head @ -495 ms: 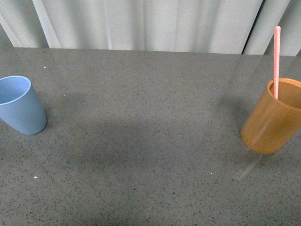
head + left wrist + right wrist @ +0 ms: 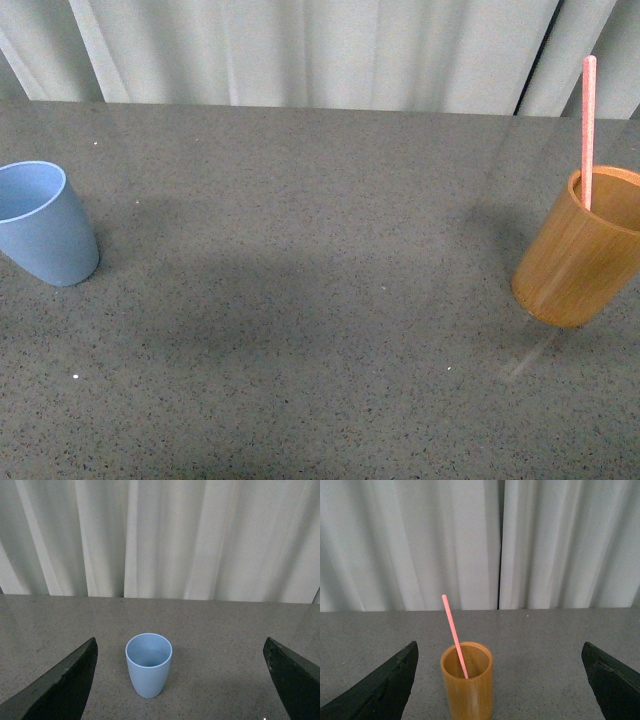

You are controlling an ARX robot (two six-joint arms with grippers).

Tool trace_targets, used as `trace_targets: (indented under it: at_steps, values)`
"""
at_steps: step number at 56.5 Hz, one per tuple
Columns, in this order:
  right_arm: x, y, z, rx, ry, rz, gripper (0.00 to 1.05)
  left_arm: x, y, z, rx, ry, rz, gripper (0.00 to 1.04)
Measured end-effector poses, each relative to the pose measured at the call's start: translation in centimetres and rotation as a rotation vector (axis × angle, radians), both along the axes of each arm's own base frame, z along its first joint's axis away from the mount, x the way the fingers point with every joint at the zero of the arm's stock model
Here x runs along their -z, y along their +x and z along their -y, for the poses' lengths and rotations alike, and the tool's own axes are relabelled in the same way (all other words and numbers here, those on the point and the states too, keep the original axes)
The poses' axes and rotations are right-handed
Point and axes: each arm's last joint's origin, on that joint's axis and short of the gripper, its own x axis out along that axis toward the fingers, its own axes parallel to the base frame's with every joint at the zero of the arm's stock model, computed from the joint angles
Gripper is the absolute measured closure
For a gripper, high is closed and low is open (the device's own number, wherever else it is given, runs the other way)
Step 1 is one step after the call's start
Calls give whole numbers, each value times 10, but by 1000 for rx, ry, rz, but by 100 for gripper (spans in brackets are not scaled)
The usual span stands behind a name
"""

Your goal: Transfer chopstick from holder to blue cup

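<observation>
In the holder: the chopstick [image 2: 588,130], a thin pink-salmon stick, stands with its lower end inside the holder [image 2: 575,265]. It leans slightly against the rim, and more than half of its length rises clear above it.
Holder: an orange-brown wooden cup with a thick rim, standing upright on a grey speckled tabletop [image 2: 300,300].
Blue cup: the blue cup [image 2: 45,230] is a light blue tumbler, upright and empty. It stands well apart from the holder, across the tabletop towards the robot's left.
Left gripper: the left gripper [image 2: 180,641] shows only in its own wrist view. Its dark fingers [image 2: 65,685] are spread wide and hold nothing. It faces the blue cup, far from the holder.
Right gripper: the right gripper [image 2: 500,644] has its fingers [image 2: 385,685] spread wide and empty. The holder sits ahead of them, framed between them and untouched.
Handling: the chopstick looks light, stiff and smooth. Being so narrow, it will probably slip or swivel in a loose pinch.
Where to hold: probably the bare shaft a little above the holder's rim, pinched squarely across the stick. That leaves the lower length free to guide into the blue cup.
Risk: dragging the stick sideways could tip the holder, so a straight upward lift seems safest.
</observation>
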Motion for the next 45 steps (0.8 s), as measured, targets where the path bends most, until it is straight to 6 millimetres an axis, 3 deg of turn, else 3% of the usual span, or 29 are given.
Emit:
trace_targets:
  at_steps: [28,36,41,45]
  values:
    - [0,0,0,0,0,0,10,0,0,0,-2,0,-1,7]
    - [0,0,0,0,0,0,10,7,3,3,-277,-120,-374,7]
    - [0,0,0,0,0,0,10,8,10,4,-278,-170,-435,7]
    - [0,0,0,0,0,0,10,-5,21,2,-292,-184,-428,7]
